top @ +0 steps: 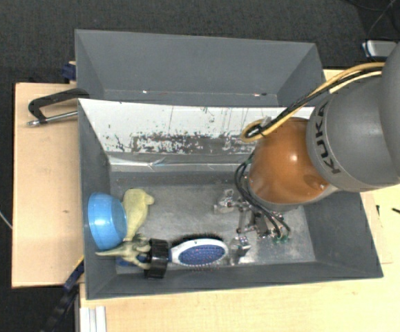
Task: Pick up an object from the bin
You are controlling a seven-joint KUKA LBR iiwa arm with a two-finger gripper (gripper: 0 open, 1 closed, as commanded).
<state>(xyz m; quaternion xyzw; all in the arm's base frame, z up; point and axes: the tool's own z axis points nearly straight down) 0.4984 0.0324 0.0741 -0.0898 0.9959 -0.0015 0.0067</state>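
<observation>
Grey bin, gripper low beside blue brush

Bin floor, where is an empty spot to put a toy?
Bare floor lies in the middle, between the pale yellow toy dinosaur and the gripper, above the blue oval brush. The lower-left corner is crowded: blue bowl, dinosaur, brush.

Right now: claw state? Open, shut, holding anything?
Claw: cannot be told. It is low in the bin, just right of the blue-and-white oval brush.
</observation>
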